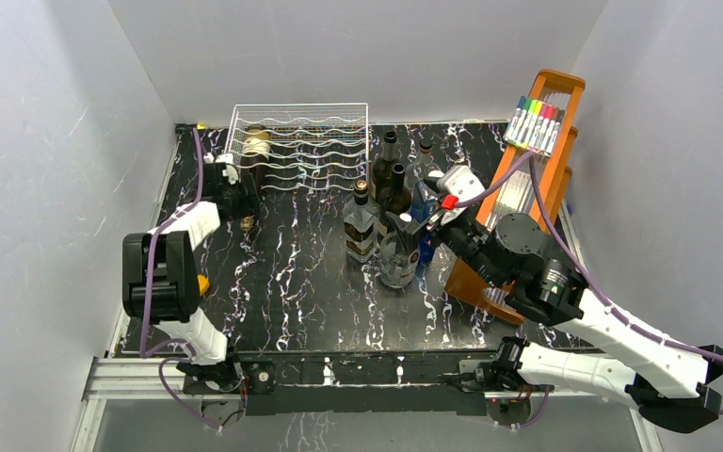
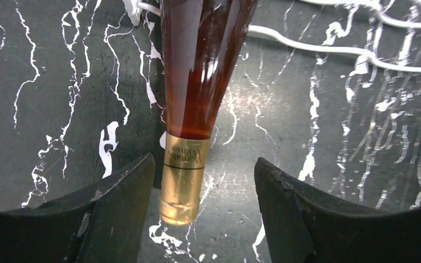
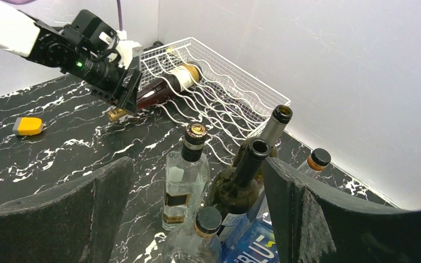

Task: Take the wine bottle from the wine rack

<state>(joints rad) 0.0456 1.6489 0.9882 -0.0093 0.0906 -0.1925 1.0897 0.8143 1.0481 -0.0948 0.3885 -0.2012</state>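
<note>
The silver-white wire wine rack (image 1: 301, 141) stands at the back left, also in the right wrist view (image 3: 225, 98). A wine bottle (image 3: 167, 87) of reddish-brown liquid lies in its left cradle. Its neck (image 2: 197, 82) sticks out towards the front and ends in a gold foil cap (image 2: 183, 175). My left gripper (image 2: 204, 164) is open with the cap between its jaws, nearer the left finger (image 2: 120, 192) and not gripped. It sits at the rack's front left corner (image 1: 243, 209). My right gripper (image 3: 197, 170) is open and empty over the standing bottles (image 1: 414, 226).
A cluster of standing bottles (image 1: 381, 221) is right of centre, with a blue bottle among them. A tall orange wooden rack (image 1: 537, 179) with coloured markers leans at the right. A small yellow object (image 3: 28, 126) lies near the left arm. White walls surround the table.
</note>
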